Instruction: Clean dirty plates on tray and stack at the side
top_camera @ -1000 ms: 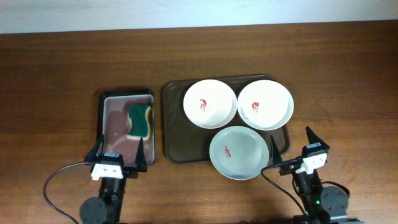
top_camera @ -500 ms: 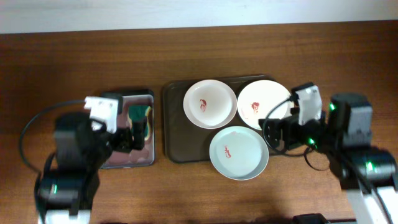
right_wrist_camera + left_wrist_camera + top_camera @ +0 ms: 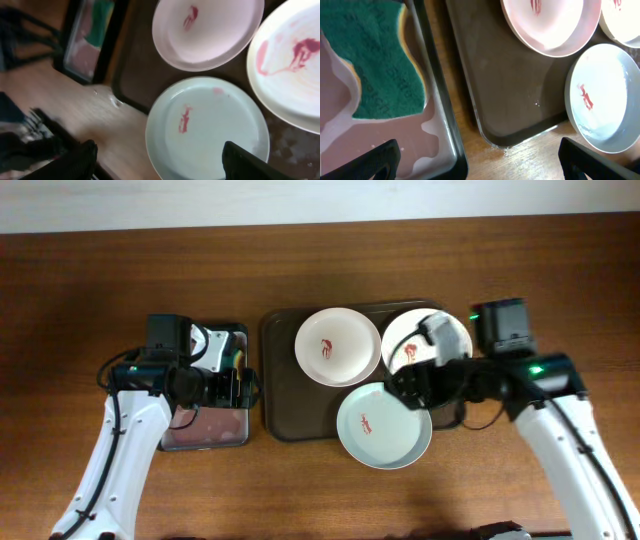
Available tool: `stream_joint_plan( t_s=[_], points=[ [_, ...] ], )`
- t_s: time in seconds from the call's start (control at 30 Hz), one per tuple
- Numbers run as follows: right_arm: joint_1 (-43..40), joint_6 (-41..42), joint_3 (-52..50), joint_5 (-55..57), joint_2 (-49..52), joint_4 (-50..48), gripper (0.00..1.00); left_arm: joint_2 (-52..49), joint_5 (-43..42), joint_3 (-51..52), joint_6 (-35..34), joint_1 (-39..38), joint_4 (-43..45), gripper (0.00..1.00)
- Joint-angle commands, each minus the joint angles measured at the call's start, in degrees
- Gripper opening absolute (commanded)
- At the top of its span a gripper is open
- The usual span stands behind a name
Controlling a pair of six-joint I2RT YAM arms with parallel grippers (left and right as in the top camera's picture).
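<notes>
The wooden surface (image 3: 100, 270) is carrying the brown tray (image 3: 283, 395) mid-frame, which is holding three dirty plates (image 3: 337, 346), the lowest plate (image 3: 384, 430) overhanging its lower rim. I am hovering my left pincer (image 3: 479, 146), released, at the right edge of the small black-rimmed tray (image 3: 205, 430), and my right pincer (image 3: 160, 147), released, over the brown tray's right half.

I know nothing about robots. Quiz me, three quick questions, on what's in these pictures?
1. True or false: the brown tray's left plate, right plate and overhanging front plate each carry a red smear.
2. The green sponge lies in: A) the brown tray, B) the small black-rimmed tray, C) a plate.
3. What do the left claw and right claw hold?
Key: 1 true; 2 B; 3 nothing, both are open.
</notes>
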State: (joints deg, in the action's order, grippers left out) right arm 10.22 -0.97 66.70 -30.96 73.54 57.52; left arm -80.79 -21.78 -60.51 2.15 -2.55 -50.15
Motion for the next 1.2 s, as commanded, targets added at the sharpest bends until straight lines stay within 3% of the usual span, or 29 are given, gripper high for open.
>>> stream_joint_plan(
  t_s=[0.0, 0.07, 0.17, 0.27, 0.43, 0.47, 0.67, 0.8, 0.83, 0.87, 0.9, 0.93, 1.07, 1.1, 1.13, 1.17],
  points=[
    [9.42, 5.62, 5.4, 14.8, 2.05, 0.37, 0.81, 0.57, 1.51, -5.18, 0.92, 0.11, -1.36, 1.0],
    [12.11, 9.53, 6.67, 19.21, 3.32, 0.13, 0.82, 0.57, 6.97, -5.97, -0.33, 0.07, -1.92, 0.86],
    [12.63, 10.73, 6.64, 19.43, 4.66, -0.28, 0.87, -1.05, 20.48, -5.92, -4.13, -1.18, -1.51, 0.84],
    [12.66, 10.73, 6.62, 19.41, 5.01, -0.26, 0.9, -5.73, 22.47, -5.9, -4.11, -4.17, 0.61, 0.74],
    [12.66, 10.73, 6.6, 19.39, 5.01, 1.07, 0.9, -20.7, 25.68, -5.9, -5.92, -4.92, 7.76, 0.43],
    [12.66, 10.73, 6.6, 19.41, 5.01, 1.51, 0.9, -22.53, 25.68, -5.9, -7.06, -4.92, 8.68, 0.42],
    [12.66, 10.71, 6.6, 19.41, 5.01, 2.38, 0.9, -32.13, 25.68, -5.9, -7.74, -4.92, 10.08, 0.0],
    [12.66, 10.71, 6.6, 19.43, 5.01, 2.97, 0.9, -31.15, 25.7, -10.38, -7.72, -4.9, 3.85, 0.0],
    [12.66, 10.71, 6.6, 19.43, 5.01, 3.04, 0.9, -30.6, 25.7, -12.79, -7.72, -4.92, 1.6, 0.09],
    [12.66, 10.71, 6.6, 19.43, 5.01, 3.17, 0.9, -30.16, 25.7, -14.84, -7.72, -4.92, -0.2, 0.46],
    [12.66, 10.71, 6.6, 19.43, 5.01, 3.26, 0.9, -29.9, 25.7, -16.59, -7.72, -4.92, -1.81, 0.68],
    [12.66, 10.71, 6.6, 19.43, 5.01, 3.43, 0.9, -29.79, 25.77, -18.4, -7.69, -4.92, -3.52, 0.82],
    [12.66, 10.69, 6.6, 19.43, 5.01, 3.82, 0.91, -29.86, 28.26, -18.14, -7.72, -4.83, -4.52, 0.82],
    [12.66, 10.69, 6.6, 19.43, 5.01, 3.87, 0.91, -29.88, 28.04, -17.55, -7.74, -4.81, -3.61, 0.75],
    [12.63, 10.69, 6.6, 19.43, 5.01, 3.82, 0.91, -29.88, 28.04, -15.37, -7.74, -4.85, -0.79, 0.57],
    [12.66, 10.69, 6.6, 19.43, 5.01, 3.82, 0.91, -29.88, 28.04, -14.19, -7.76, -4.85, 0.55, 0.55]
  ],
)
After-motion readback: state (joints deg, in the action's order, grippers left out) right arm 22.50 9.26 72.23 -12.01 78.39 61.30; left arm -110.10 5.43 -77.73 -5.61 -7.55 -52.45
